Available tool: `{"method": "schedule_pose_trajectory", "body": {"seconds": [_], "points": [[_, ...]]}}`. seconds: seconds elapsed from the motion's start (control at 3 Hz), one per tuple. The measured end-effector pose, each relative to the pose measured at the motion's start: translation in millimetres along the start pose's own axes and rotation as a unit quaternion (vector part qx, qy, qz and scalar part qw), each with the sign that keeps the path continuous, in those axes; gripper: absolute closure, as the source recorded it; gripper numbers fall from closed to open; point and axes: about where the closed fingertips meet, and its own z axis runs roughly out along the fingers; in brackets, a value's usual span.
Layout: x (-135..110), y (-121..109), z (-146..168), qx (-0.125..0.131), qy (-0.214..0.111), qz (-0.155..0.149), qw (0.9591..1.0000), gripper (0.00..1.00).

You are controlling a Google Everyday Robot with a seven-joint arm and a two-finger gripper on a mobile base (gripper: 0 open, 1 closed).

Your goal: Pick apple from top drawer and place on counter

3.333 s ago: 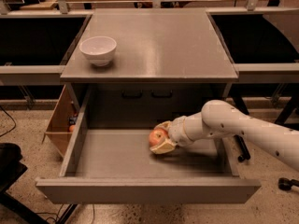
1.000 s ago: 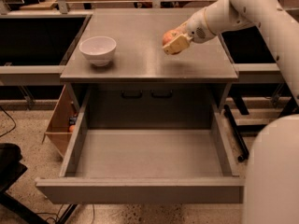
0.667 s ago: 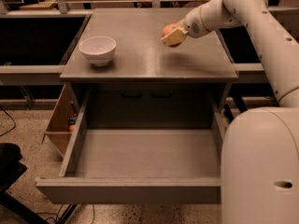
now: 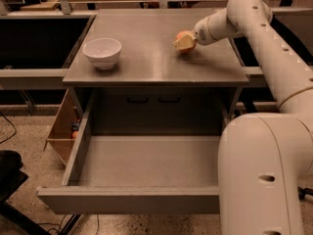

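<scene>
The apple (image 4: 184,35), small and red-orange, sits between the yellowish fingers (image 4: 182,44) of my gripper (image 4: 185,41), at or just above the right rear part of the grey counter (image 4: 151,58). The gripper is shut on the apple; I cannot tell whether the apple touches the surface. My white arm reaches in from the right. The top drawer (image 4: 128,199) is pulled out wide below the counter, and its grey floor holds nothing.
A white bowl (image 4: 101,52) stands on the counter's left side. An open cardboard box (image 4: 61,129) stands on the floor left of the drawer. My arm's thick white body (image 4: 264,175) fills the lower right, in front of the drawer's right end.
The apple was lifted out of the drawer and carried up over the counter's right side. In the last second it shifted only slightly, down toward the surface.
</scene>
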Motion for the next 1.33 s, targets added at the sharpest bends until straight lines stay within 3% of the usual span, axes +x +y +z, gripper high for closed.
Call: {"method": "schedule_pose_trajectory", "body": {"seconds": [0.33, 0.67, 1.33], "points": [[15.7, -13.9, 11.8, 0.019, 0.017, 0.03, 0.9992, 1.0], [12.4, -14.1, 9.5, 0.019, 0.017, 0.03, 0.9992, 1.0], [12.4, -14.1, 9.5, 0.019, 0.017, 0.03, 0.9992, 0.58]]}}
